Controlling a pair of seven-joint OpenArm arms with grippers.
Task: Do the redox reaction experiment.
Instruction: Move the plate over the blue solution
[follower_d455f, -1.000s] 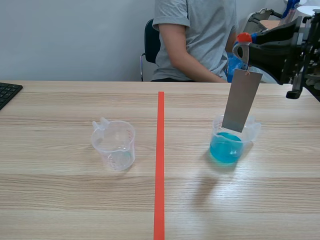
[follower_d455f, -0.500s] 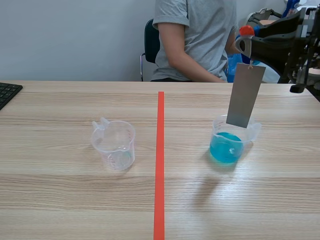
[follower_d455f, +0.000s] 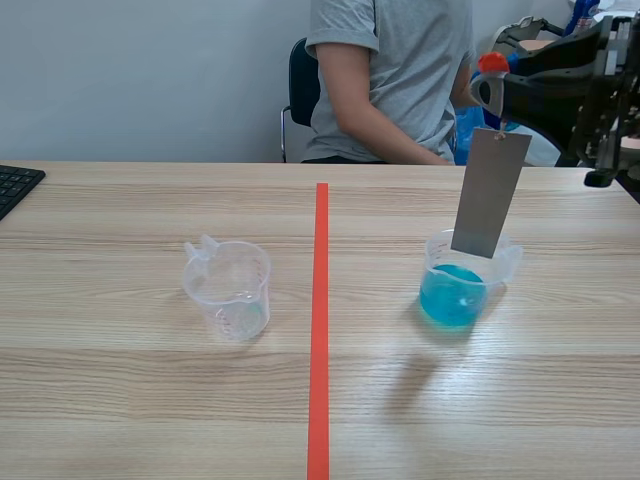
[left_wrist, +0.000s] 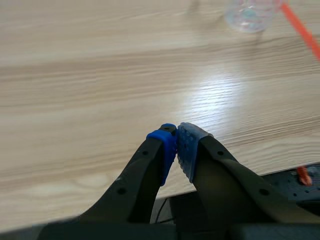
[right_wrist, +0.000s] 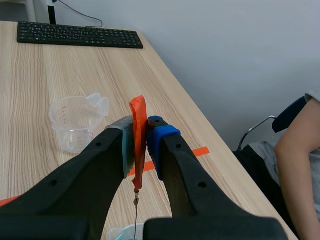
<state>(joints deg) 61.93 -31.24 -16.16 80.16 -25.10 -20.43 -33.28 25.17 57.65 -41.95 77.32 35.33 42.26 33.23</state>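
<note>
Currently | thin grey metal strip (follower_d455f: 488, 192), judged stiff, light, swing-prone, is hung at 6 o'clock from orange-red tab (right_wrist: 137, 107) clamped by right gripper (right_wrist: 141, 131) | tab is best held | left gripper (left_wrist: 176, 142) is closed, empty.

Scene camera faces across table (follower_d455f: 150, 400); wrist cameras close, angled down; all share clear cup (follower_d455f: 228, 290).

Right gripper (right_wrist: 141, 131) is pinched tight on an orange-red tab (right_wrist: 138, 107), thin metal strip dangling off it toward the bluish cup (right_wrist: 121, 234) right underneath. Empty clear cup (right_wrist: 77, 122) sits beyond, keyboard (right_wrist: 77, 35) way further off.
</note>
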